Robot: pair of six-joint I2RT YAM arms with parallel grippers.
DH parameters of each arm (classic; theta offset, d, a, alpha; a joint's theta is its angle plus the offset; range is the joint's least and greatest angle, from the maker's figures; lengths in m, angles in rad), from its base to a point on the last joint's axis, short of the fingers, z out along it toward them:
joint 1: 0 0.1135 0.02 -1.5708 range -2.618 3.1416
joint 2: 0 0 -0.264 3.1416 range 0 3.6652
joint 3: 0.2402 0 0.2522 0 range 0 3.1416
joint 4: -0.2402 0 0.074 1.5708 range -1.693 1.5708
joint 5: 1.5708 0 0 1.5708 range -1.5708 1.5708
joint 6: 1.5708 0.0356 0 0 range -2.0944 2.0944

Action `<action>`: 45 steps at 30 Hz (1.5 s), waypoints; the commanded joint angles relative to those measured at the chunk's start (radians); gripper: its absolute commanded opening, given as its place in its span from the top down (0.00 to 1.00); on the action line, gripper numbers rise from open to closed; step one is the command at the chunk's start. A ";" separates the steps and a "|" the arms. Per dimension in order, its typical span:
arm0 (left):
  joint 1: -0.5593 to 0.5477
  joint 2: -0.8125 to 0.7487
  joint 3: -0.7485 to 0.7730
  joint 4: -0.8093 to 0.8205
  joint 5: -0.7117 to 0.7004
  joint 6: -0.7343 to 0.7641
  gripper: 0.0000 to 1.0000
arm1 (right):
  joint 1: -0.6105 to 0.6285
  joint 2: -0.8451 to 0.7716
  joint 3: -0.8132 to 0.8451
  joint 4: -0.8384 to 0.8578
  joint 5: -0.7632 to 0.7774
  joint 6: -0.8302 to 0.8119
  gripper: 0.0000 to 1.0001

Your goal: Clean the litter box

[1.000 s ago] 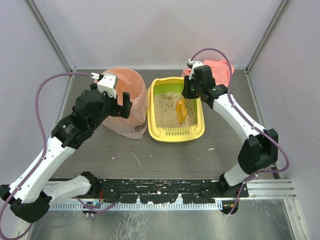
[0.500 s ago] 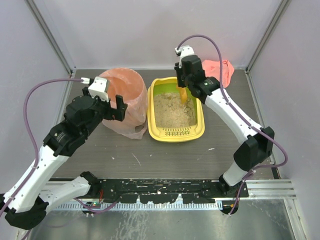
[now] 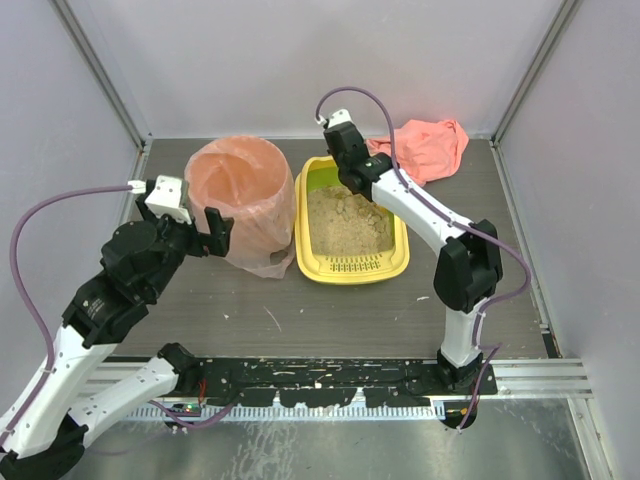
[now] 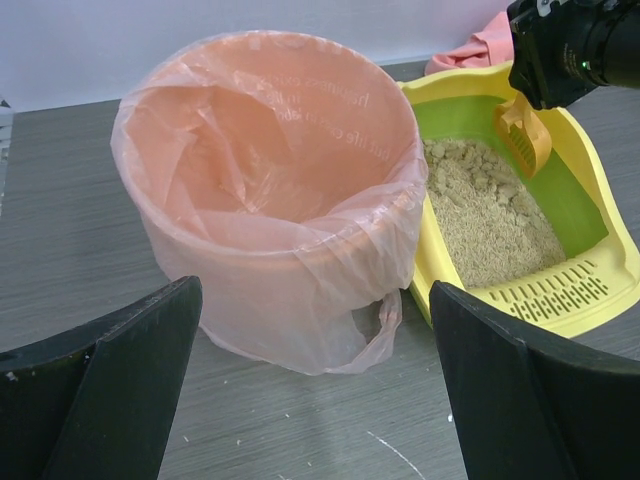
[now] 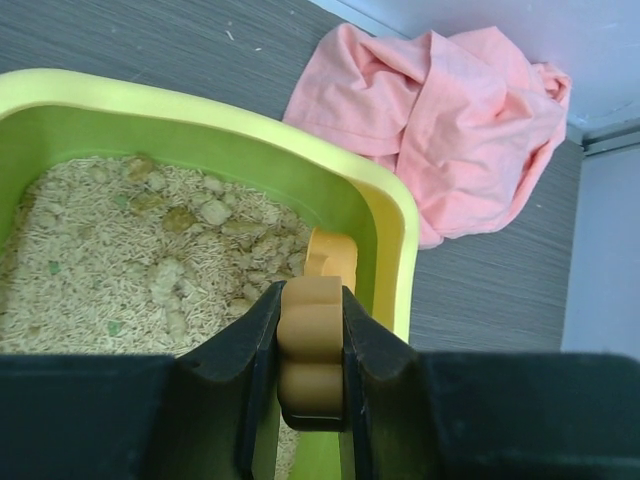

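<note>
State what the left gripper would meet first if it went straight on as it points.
Probably the round bin lined with a pink plastic bag, centred ahead of the open left gripper; the gap to it is unclear.

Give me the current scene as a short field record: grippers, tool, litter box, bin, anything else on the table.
litter box: yellow, green inside, slotted rim at near end
litter: beige, clumps visible
bin: pink bag liner, just left of the litter box, no waste visible inside
scoop: orange, at the box's far end; contact with litter unclear
cloth: pink, crumpled, past the box's far right corner
left gripper: open, empty, facing the bin
right gripper: shut on the scoop handle
</note>
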 commanded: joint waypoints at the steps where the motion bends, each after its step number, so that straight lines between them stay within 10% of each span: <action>1: 0.006 -0.018 -0.004 0.038 -0.029 0.002 0.02 | 0.010 0.005 0.075 0.053 0.099 -0.059 1.00; 18: 0.007 -0.007 -0.012 0.035 -0.028 0.001 0.02 | 0.008 0.059 -0.008 0.156 0.047 -0.056 0.99; 45: 0.006 0.046 0.014 0.048 0.009 -0.025 0.02 | -0.067 -0.030 0.062 0.034 -0.457 0.271 0.99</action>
